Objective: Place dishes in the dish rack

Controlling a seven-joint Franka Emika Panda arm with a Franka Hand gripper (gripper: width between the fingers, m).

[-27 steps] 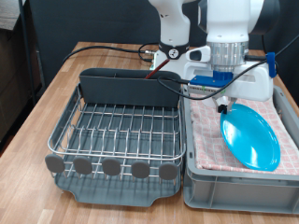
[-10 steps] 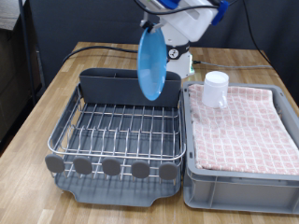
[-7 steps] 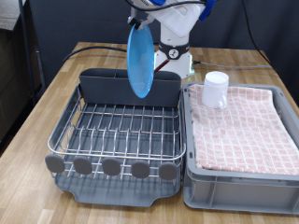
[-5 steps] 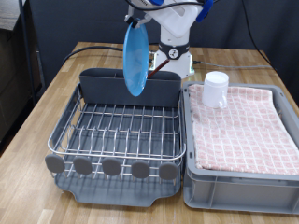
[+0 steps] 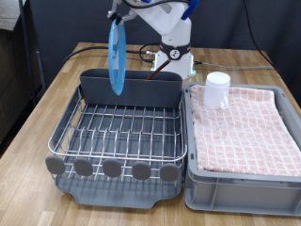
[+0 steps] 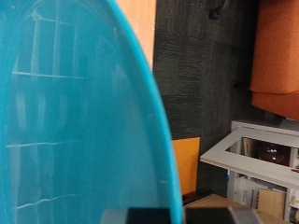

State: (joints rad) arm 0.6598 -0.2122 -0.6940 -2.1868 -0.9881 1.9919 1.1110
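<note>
1. Our gripper [image 5: 118,16] grips the plate [image 5: 117,56] by its top edge; it hangs on edge above the rack [image 5: 118,132].
2. Cup [image 5: 217,89] waits on the cloth [image 5: 245,127].
3. We'd keep the plate vertical, aligned with a wire slot.

We see a wooden table [image 5: 56,99] carrying everything. On it, toward the exterior view's left, sits the dish rack [image 5: 118,132], its silver wire grid resting in a dark grey tray. Just beside it, on the exterior view's right, stands a grey bin [image 5: 240,184]. Black cables [image 5: 94,47] trail across the tabletop behind them.
</note>
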